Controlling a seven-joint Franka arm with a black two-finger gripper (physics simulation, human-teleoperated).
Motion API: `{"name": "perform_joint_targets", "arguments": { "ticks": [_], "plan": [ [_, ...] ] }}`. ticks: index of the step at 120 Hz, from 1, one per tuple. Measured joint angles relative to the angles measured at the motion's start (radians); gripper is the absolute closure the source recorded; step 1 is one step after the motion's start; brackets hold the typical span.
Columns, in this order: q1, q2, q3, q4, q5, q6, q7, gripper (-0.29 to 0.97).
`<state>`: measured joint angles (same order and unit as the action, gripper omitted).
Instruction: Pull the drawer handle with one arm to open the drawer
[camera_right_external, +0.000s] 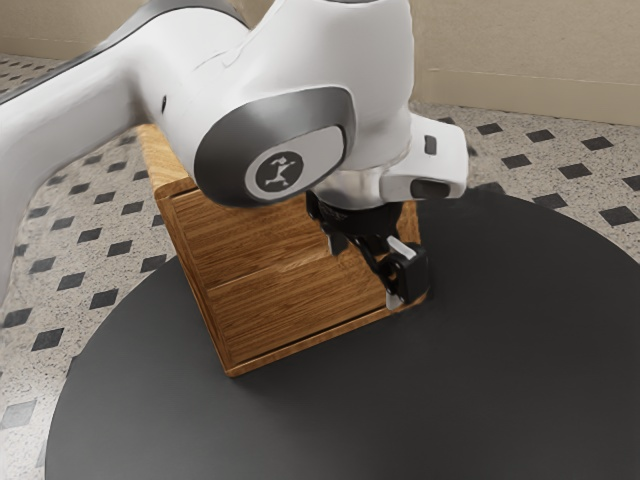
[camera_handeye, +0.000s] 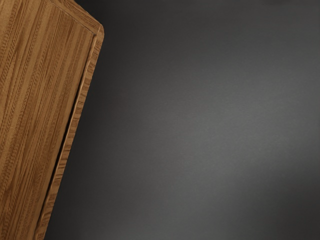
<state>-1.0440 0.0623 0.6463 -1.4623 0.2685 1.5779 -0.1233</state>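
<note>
No legible words or numbers
A white emblem (camera_right_external: 279, 172) marks the arm's grey joint cap (camera_right_external: 300, 120); it spells out nothing readable

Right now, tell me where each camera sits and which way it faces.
Exterior view: beside the arm, raised, looking down at the wooden cabinet and black table; the white arm and gripper show, the gripper by the cabinet.
Wrist view: on the hand, looking down along the cabinet's wooden panel onto the table.
Shared: cabinet and table.
</note>
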Motion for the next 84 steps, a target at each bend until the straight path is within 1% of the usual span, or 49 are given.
{"name": "perform_joint_targets", "arguments": {
  "ticks": [6, 13, 22, 33, 44, 67, 73, 84],
  "plan": [
    [0.008, -0.019, 0.021, 0.008, 0.030, 0.003, 0.006, 0.00],
    [0.035, -0.030, 0.031, 0.020, 0.082, 0.006, 0.021, 0.00],
    [0.081, -0.034, 0.026, 0.026, 0.150, 0.008, 0.045, 0.00],
    [0.121, -0.033, 0.012, 0.024, 0.196, 0.011, 0.070, 0.00],
    [0.112, -0.029, 0.009, 0.020, 0.216, 0.012, 0.092, 0.00],
    [0.020, 0.005, 0.022, 0.015, 0.233, 0.021, 0.128, 0.00],
    [0.025, 0.014, 0.023, 0.016, 0.236, 0.026, 0.135, 0.00],
    [0.066, 0.020, 0.024, 0.019, 0.242, 0.034, 0.147, 0.00]
  ]
}}
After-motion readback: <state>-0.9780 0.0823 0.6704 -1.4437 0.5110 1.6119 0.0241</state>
